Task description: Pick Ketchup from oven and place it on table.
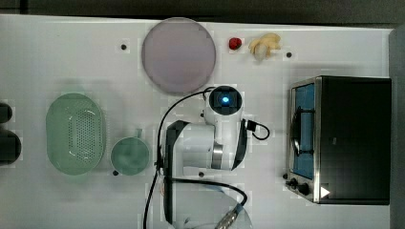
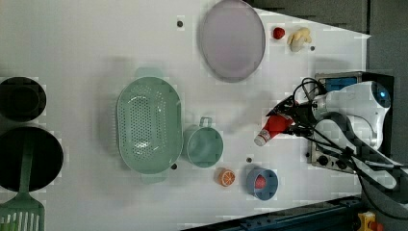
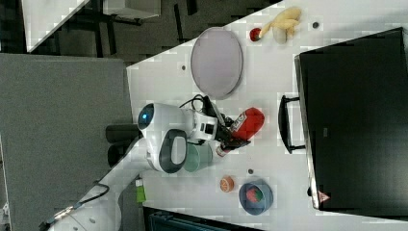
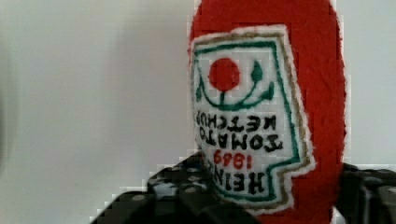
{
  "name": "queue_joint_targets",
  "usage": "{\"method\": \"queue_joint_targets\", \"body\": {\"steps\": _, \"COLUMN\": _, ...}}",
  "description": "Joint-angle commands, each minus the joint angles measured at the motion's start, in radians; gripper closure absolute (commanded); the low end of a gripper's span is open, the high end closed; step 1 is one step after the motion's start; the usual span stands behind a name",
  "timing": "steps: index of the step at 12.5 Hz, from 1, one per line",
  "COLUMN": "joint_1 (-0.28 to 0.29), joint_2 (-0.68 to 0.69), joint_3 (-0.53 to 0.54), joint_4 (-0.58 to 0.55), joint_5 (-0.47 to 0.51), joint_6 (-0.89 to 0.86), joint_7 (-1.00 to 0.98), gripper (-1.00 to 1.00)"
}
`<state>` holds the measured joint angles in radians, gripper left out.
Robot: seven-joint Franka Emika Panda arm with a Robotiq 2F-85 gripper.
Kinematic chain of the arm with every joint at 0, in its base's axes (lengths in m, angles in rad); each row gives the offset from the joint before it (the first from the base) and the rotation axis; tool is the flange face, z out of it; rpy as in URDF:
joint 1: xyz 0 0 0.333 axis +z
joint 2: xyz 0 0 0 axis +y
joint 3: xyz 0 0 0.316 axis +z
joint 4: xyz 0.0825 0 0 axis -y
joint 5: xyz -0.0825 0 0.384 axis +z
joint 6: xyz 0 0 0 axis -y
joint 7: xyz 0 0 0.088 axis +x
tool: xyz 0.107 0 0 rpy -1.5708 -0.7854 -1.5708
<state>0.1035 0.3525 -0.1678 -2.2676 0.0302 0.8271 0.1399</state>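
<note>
the robot's black hand (image 2: 288, 120) was clenched on the slim red plastic ketchup bottle with a white cap and a white-and-red label (image 2: 272, 128). in the wrist view the label (image 4: 247, 116) was big and close, with a black finger (image 4: 187, 191) on each side of the bottle. the bottle was out of the black boxy oven with a silver front and blue glass door (image 1: 344, 138). in the left view it was tilted, its white cap toward the big white flat bench (image 2: 86, 57), in front of the oven. i could not tell if it touched the bench. near it in the left view were a small green cup (image 2: 203, 146), an orange slice (image 2: 225, 177) and a little blue bowl (image 2: 262, 183). a round pale lilac plate (image 1: 179, 55) lay well apart from the bottle.
</note>
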Motion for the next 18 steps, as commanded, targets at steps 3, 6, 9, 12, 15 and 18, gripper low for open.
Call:
{"method": "queue_joint_targets", "body": {"steps": 3, "joint_1": 0.003, "joint_2": -0.031, "joint_3": 0.02, "joint_4": 0.055, "joint_5": 0.006, "joint_6": 0.043, "joint_7": 0.033, "gripper": -1.0}}
{"method": "queue_joint_targets", "body": {"steps": 6, "joint_1": 0.004, "joint_2": -0.16, "joint_3": 0.02, "joint_4": 0.112, "joint_5": 0.005, "joint_6": -0.074, "joint_7": 0.048, "gripper": -1.0}}
{"method": "queue_joint_targets", "body": {"steps": 9, "joint_1": 0.004, "joint_2": -0.284, "joint_3": 0.021, "joint_4": 0.24, "joint_5": 0.004, "joint_6": -0.266, "joint_7": 0.048, "gripper": -1.0}}
{"method": "queue_joint_targets", "body": {"steps": 12, "joint_1": 0.006, "joint_2": -0.345, "joint_3": 0.031, "joint_4": 0.422, "joint_5": 0.0, "joint_6": -0.459, "joint_7": 0.048, "gripper": -1.0}}
{"method": "queue_joint_targets", "body": {"steps": 15, "joint_1": 0.009, "joint_2": -0.349, "joint_3": 0.035, "joint_4": 0.569, "joint_5": -0.001, "joint_6": -0.638, "joint_7": 0.048, "gripper": -1.0}}
{"method": "queue_joint_targets", "body": {"steps": 18, "joint_1": 0.007, "joint_2": -0.35, "joint_3": 0.032, "joint_4": 0.662, "joint_5": -0.004, "joint_6": -0.755, "joint_7": 0.048, "gripper": -1.0}}
